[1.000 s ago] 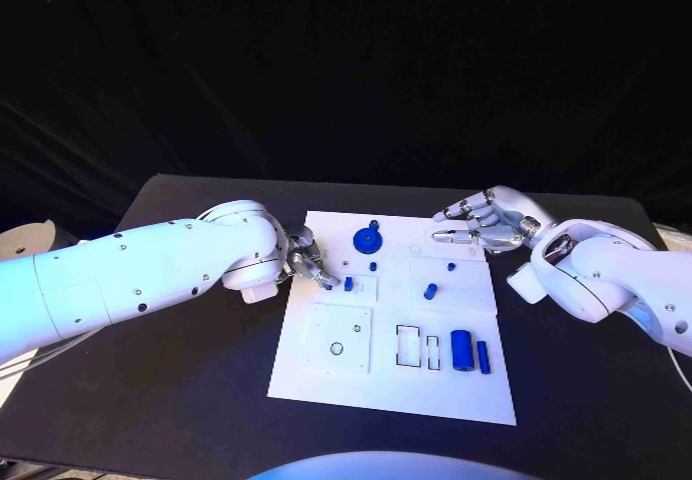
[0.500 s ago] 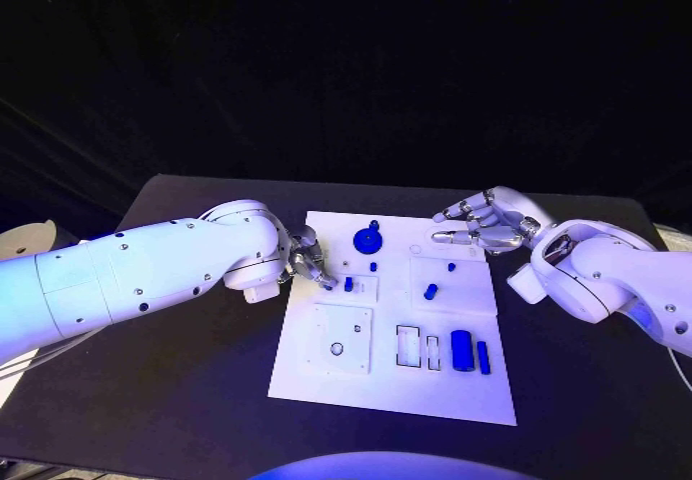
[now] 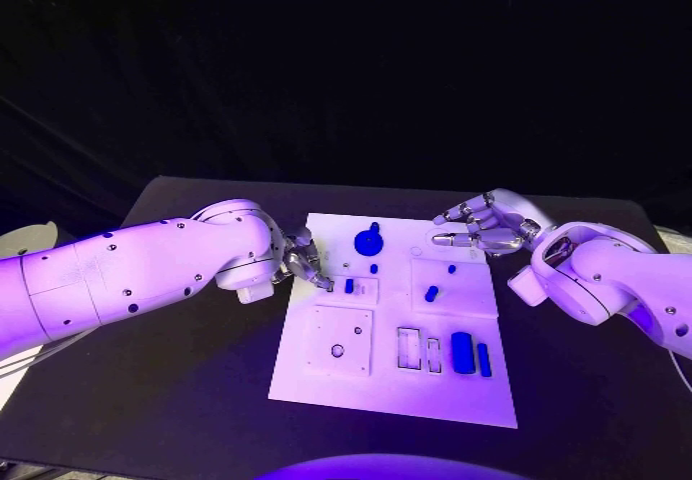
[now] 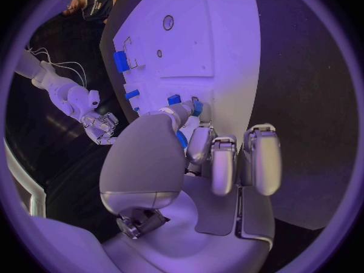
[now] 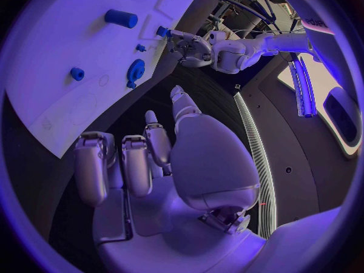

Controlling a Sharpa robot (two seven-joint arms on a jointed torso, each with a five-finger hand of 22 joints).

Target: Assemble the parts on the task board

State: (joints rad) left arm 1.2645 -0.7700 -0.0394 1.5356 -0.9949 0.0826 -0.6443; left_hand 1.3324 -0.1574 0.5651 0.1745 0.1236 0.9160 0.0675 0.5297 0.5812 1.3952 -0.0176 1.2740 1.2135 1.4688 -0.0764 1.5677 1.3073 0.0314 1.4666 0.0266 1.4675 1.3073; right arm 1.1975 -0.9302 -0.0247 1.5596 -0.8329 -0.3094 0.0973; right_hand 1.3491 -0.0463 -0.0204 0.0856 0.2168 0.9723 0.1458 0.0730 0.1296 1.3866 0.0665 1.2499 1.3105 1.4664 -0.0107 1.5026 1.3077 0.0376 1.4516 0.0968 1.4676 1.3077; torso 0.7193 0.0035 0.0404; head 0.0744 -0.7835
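Left hand [image 3: 306, 262] unmoved, pinching part [image 3: 348, 285]

A black table [image 3: 188, 380] is carrying the work area, its surface extending from nine o'clock round to three o'clock. A black backdrop [image 3: 346, 90] is hanging behind at twelve o'clock.

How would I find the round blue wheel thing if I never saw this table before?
Start at the white task board in the middle of the black table. Look at the board's far end, between the two arms, where the blue wheel lies flat. It is the only round, toothed disc with a knob; the other blue parts are small pegs or straight bars.
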